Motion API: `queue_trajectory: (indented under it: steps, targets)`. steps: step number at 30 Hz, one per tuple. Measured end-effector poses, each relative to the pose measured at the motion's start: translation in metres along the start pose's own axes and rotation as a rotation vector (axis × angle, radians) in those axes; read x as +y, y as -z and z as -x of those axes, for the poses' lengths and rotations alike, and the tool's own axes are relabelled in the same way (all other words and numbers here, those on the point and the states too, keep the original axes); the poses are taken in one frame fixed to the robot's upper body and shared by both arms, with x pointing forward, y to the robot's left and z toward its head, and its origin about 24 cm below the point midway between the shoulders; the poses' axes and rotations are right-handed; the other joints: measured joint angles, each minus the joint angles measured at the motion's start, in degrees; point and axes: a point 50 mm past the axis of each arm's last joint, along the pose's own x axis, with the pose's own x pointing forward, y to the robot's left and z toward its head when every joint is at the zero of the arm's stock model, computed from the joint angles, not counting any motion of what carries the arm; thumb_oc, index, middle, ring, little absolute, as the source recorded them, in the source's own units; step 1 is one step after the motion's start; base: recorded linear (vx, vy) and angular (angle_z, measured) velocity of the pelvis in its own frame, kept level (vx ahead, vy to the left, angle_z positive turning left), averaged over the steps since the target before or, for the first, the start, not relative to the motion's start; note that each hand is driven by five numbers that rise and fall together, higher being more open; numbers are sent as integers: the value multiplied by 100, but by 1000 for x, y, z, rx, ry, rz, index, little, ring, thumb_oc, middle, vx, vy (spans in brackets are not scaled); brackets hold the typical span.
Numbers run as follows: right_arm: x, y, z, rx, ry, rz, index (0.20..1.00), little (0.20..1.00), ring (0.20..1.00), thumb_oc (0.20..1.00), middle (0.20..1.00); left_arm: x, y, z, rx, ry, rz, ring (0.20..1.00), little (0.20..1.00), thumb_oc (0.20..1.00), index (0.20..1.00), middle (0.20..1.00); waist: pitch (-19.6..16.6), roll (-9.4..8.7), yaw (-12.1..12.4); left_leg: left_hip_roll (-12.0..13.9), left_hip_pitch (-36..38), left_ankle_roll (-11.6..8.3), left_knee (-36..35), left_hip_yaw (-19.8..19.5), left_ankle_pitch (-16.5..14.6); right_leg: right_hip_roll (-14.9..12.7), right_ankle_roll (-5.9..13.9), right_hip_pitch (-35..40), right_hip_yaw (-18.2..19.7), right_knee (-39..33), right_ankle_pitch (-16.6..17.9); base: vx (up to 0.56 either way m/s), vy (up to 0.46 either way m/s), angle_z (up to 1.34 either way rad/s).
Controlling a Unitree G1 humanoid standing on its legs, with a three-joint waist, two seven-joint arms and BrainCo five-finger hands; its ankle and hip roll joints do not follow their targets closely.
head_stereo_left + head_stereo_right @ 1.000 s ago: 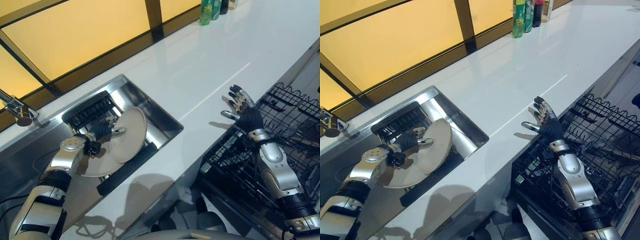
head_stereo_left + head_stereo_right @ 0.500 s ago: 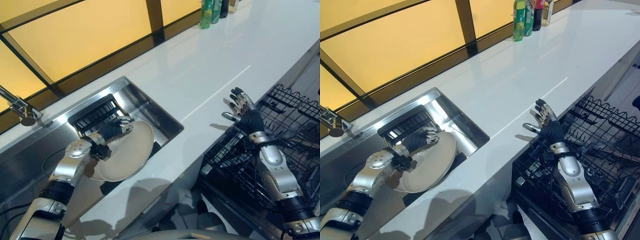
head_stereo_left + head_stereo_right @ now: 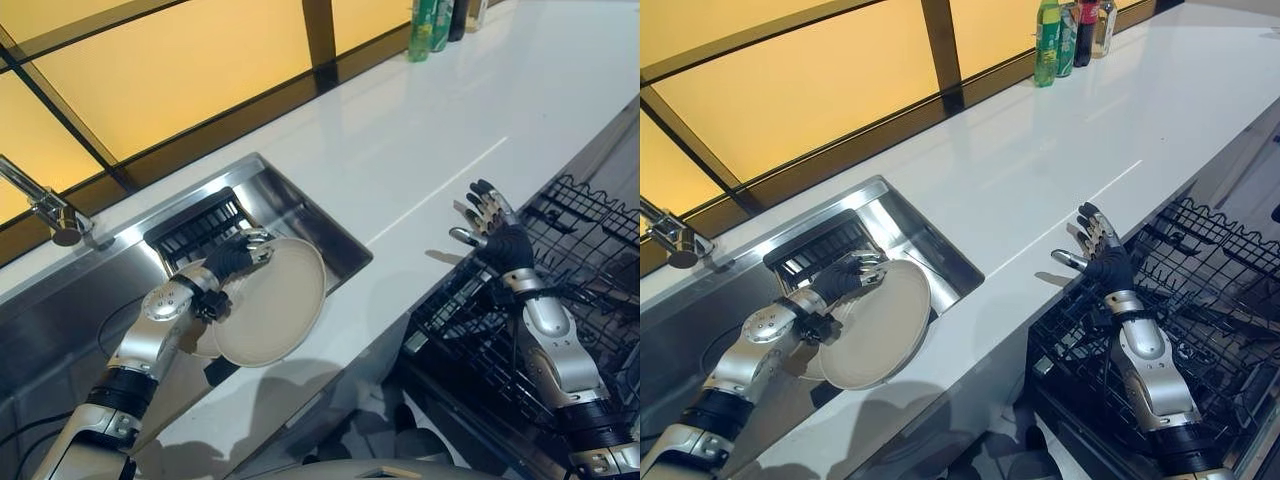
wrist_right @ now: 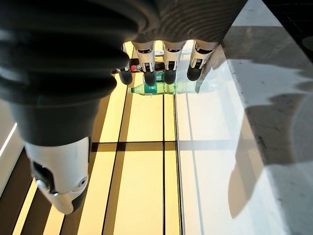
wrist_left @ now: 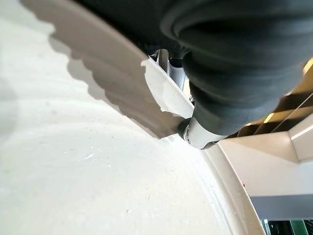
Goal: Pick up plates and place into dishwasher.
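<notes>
Left hand gripping cream plate tilted over sink; right hand spread open above dishwasher rack

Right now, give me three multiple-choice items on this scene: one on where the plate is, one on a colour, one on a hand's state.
1. Where is the plate?
A. In the dishwasher rack
B. Held above the sink's near edge
C. Beside the bottles

2. What colour is the countertop?
A. White
B. Black
C. Wood brown

3. How is the right hand?
A. Shut on a plate
C. Curled into a fist
B. Open, fingers spread, holding nothing

Answers:
1. B: the left hand grips the plate's rim over the sink, tilted on edge.
2. A: the surface is glossy white.
3. B: it hangs by the counter edge above the dishwasher rack, fingers straight.
</notes>
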Motion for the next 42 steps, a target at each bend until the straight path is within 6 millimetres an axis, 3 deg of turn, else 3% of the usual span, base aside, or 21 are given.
queue_trajectory:
  steps: [6,11,20,24,29,34,42]
  targets:
    - [5,10,8,32,13,-31,1000,1000,1000,1000,1000,18,-21,9,-192,-280,13,200,200,200,200,200,-136,-141,72,-1,-7,4,0,-59,2,-3,1,13,-29,0,-2,-1,-35,2]
    - [11,17,13,50,21,-49,1000,1000,1000,1000,1000,19,-43,14,-355,-438,-9,200,200,200,200,200,-233,-299,196,-2,-3,12,1,-95,9,-15,4,42,-76,-3,-7,6,-32,5]
    - [12,17,13,46,27,-44,1000,1000,1000,1000,1000,28,-56,23,-479,-610,28,200,200,200,200,200,-370,-461,429,-1,8,17,3,-158,17,-26,6,97,-157,-6,-23,6,-16,4]
    - [16,6,9,0,-6,-47,1000,1000,1000,1000,1000,36,-62,32,-538,-713,34,200,200,200,200,200,-423,-533,479,1,5,18,3,-175,18,-28,5,104,-168,-13,-24,1,-35,1]
    - [41,-33,-15,-164,-133,-44,1000,1000,1000,1000,1000,28,-79,35,-632,-773,-21,200,200,200,200,200,-463,-593,500,2,1,19,20,-241,46,-28,1,124,-213,-17,-22,-38,-53,4]
    - [70,-71,-32,-286,-268,-69,1000,1000,1000,1000,1000,15,-87,25,-685,-775,-18,200,200,200,200,200,-542,-655,642,9,0,16,29,-271,57,-25,-3,147,-266,-25,-26,-30,-42,5]
    - [113,-60,-27,-172,-448,-184,1000,1000,1000,1000,1000,-11,-94,11,-712,-667,-32,200,200,200,200,200,-690,-791,788,-2,-7,20,29,-311,58,-45,-3,157,-303,-28,-38,-43,-29,2]
